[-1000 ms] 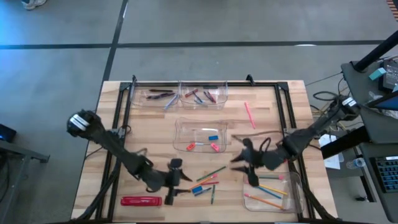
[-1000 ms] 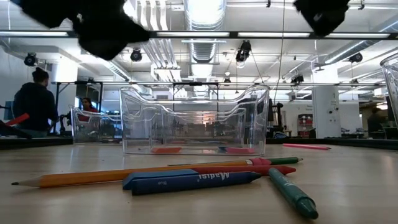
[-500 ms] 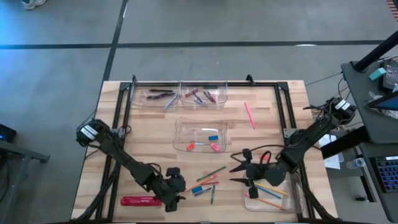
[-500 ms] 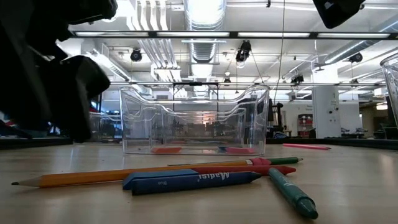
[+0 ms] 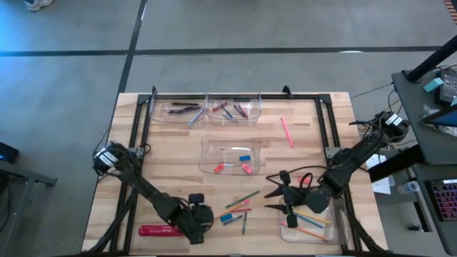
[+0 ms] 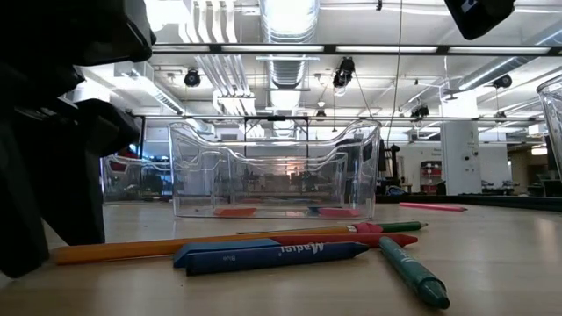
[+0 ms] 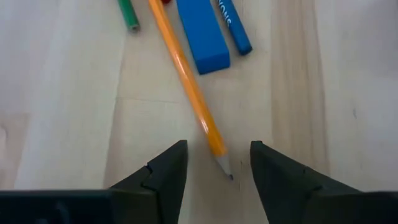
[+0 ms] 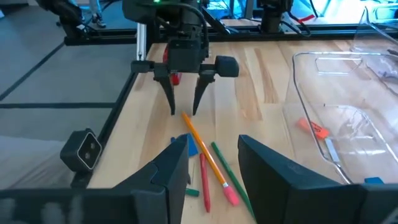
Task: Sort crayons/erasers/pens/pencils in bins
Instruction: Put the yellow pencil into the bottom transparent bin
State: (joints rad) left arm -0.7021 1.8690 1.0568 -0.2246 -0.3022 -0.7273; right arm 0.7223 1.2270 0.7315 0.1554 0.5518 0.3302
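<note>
My left gripper [image 5: 200, 220] [image 7: 217, 154] points down at the table, open. Its two fingers stand on either side of the sharpened tip of an orange pencil [image 7: 186, 74] and touch nothing. The pencil lies flat in a loose pile with a blue eraser [image 7: 202, 37], a blue crayon [image 6: 272, 254], a red stick [image 6: 351, 239] and a green stick [image 6: 413, 270]. In the right wrist view the left gripper [image 8: 185, 112] stands over the pencil's end. My right gripper [image 5: 273, 200] is open and empty, beside the front right bin [image 5: 335, 228].
Two clear bins [image 5: 187, 108] [image 5: 233, 108] stand at the far edge, and one [image 5: 232, 168] in the middle holds erasers. The front right bin holds orange pencils [image 5: 308, 218]. A red flat pack [image 5: 162, 230] lies near the left gripper. A pink pencil [image 5: 286, 133] lies at the far right.
My left gripper has come down toward the table and a little toward the near edge, and its open fingers now stand astride the orange pencil's tip. My right gripper has shifted a little toward the near edge, then kept still. The items have not moved.
</note>
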